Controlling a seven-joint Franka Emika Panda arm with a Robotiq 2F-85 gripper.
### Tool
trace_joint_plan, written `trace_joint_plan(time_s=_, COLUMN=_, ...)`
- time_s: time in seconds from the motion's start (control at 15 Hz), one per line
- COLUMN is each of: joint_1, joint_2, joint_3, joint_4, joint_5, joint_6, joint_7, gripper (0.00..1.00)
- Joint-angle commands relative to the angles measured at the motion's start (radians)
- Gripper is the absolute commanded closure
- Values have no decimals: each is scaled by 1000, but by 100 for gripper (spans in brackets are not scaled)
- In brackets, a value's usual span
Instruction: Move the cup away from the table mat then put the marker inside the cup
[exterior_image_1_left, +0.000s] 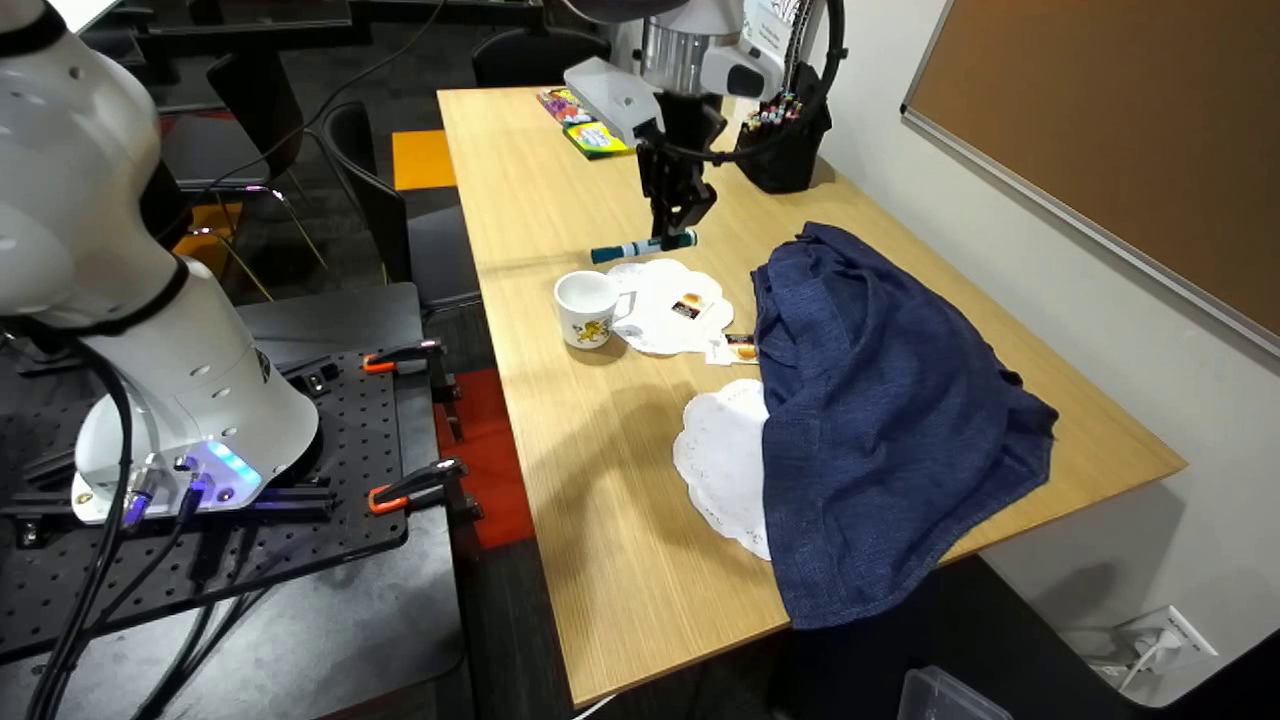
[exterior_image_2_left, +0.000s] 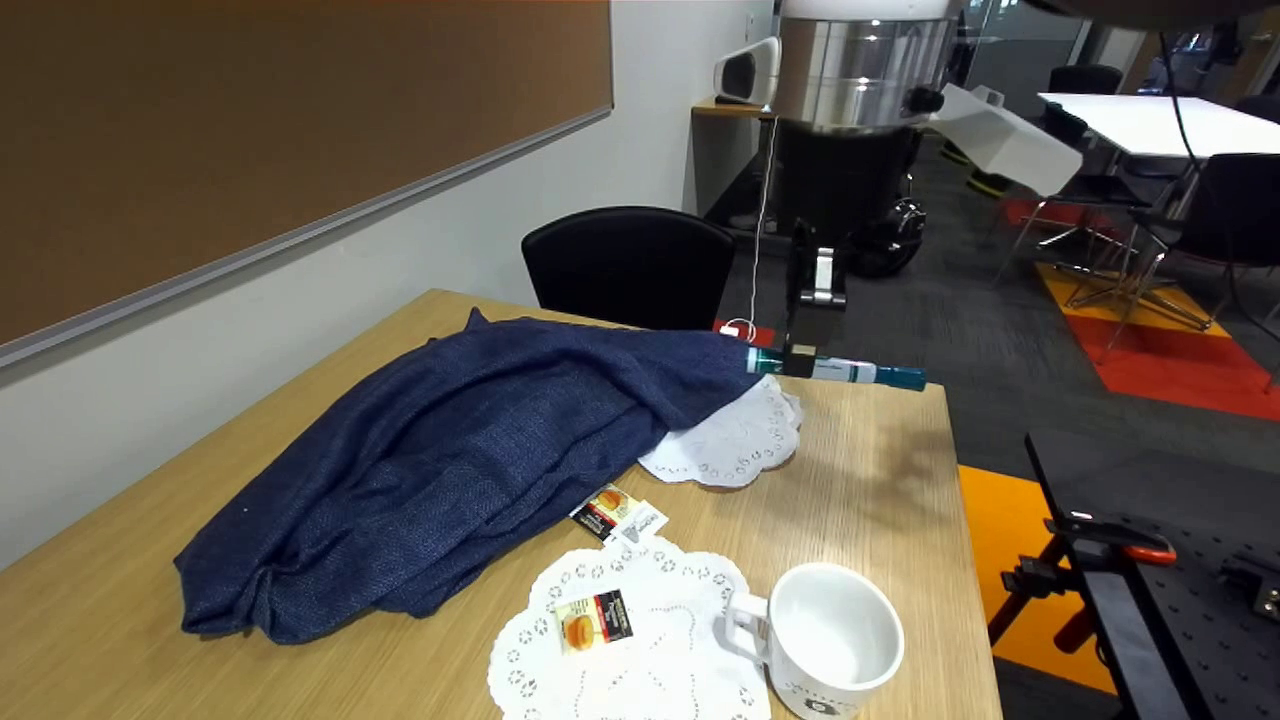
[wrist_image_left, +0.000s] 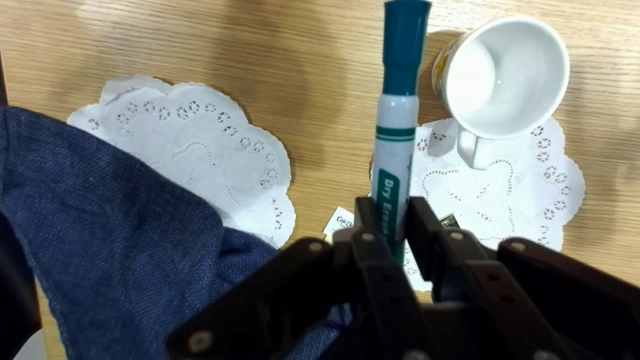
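The whitish cup (exterior_image_1_left: 586, 318) stands upright on the wood at the edge of the table mat, its handle over the mat. In the wrist view, the cup (wrist_image_left: 505, 82) is at upper right, its inside bare. The table mat (exterior_image_1_left: 650, 335) is a white lacy sheet with a brownish packet on it; it also shows in the wrist view (wrist_image_left: 537, 200). My gripper (wrist_image_left: 392, 207) is shut on the marker (wrist_image_left: 398, 115), teal with a white label, and holds it roughly level above the table. In an exterior view, the marker (exterior_image_2_left: 845, 371) is clear of the surface.
A dark blue cloth (exterior_image_1_left: 880, 430) is heaped on the table, partly covering another white lacy sheet (exterior_image_1_left: 720, 470). A second packet (exterior_image_2_left: 608, 510) lies by the cloth. A black pen holder (exterior_image_1_left: 785, 150) and colourful boxes (exterior_image_1_left: 595, 137) are at the table's far end.
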Motion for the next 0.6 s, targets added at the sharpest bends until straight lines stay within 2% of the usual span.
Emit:
trace_joint_plan(time_s=0.0, joint_1=22, joint_2=-53, joint_3=2, joint_4=33, joint_5=-25, joint_6=-95, joint_7=26, gripper=95)
trace_joint_plan(time_s=0.07, joint_1=18, joint_2=-20, joint_3=-8, joint_4=19, joint_5=-1, joint_6=-44, joint_7=1, gripper=95)
trace_joint_plan(time_s=0.13, joint_1=21, joint_2=-27, joint_3=-8, joint_4=22, joint_5=-1, joint_6=-48, joint_7=1, gripper=80)
trace_joint_plan(time_s=0.47, joint_1=21, joint_2=-18, joint_3=-9, joint_4=19, joint_5=-1, joint_6=-47, joint_7=0, gripper=80)
trace_joint_plan(time_s=0.53, joint_1=21, joint_2=-18, joint_3=-9, joint_4=19, joint_5=-1, joint_6=-47, joint_7=0, gripper=95)
